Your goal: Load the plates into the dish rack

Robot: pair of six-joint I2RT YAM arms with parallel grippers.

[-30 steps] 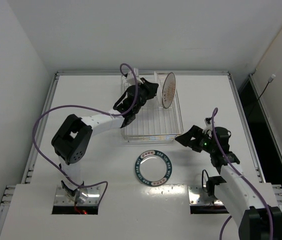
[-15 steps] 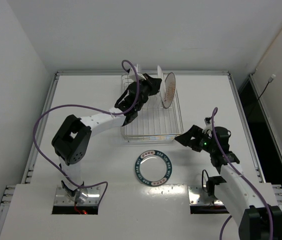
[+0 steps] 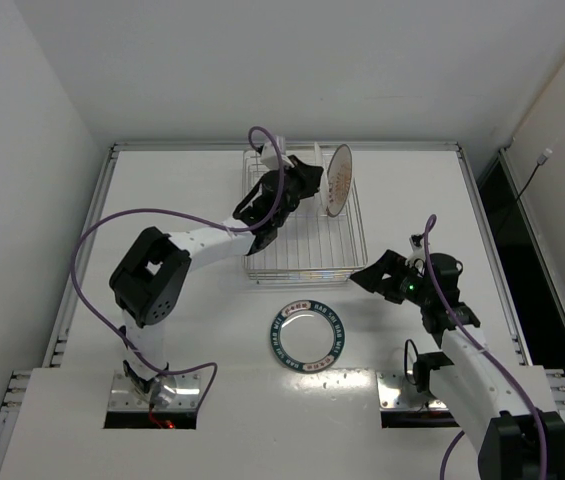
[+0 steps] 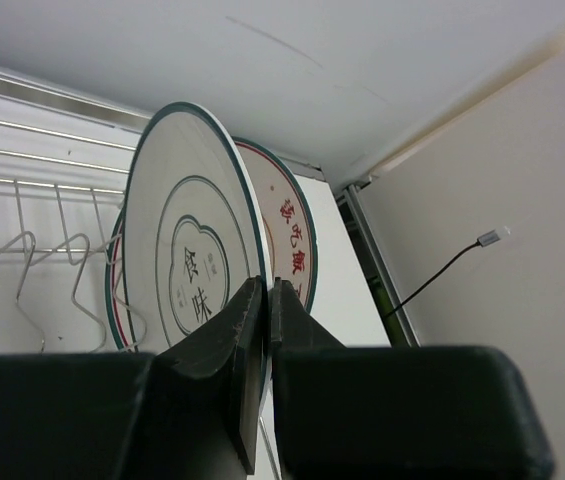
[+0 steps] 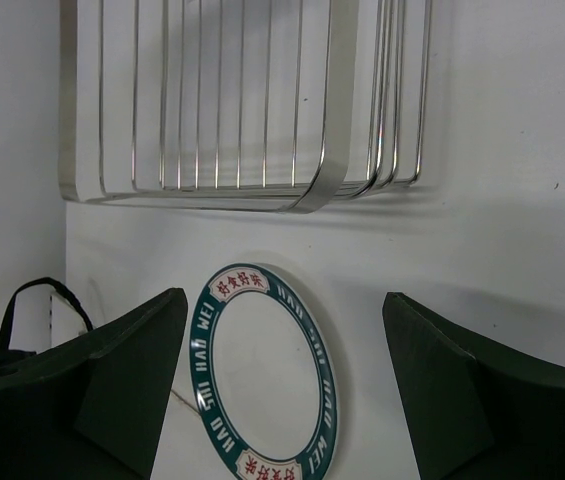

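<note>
Two plates stand upright in the dish rack (image 3: 302, 262); the left claw (image 4: 267, 300) pinches the rim of the green-edged plate (image 4: 187, 250), just beside the red-lettered plate (image 4: 297, 240). Flat on the tabletop (image 3: 182, 190) near the rack lies the teal-rimmed plate (image 3: 308, 334), the right claw (image 3: 370, 280) hovering beside it, jaws apart.

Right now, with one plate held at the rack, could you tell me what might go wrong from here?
1. The left gripper pinches the held plate only at its rim, close beside the standing plate in the dish rack; a tilt could knock them together.
2. Whether the held plate sits between prongs is not visible, so releasing may let it topple.
3. The teal-rimmed plate lies flat on the table; the open right gripper may just push it.
</note>
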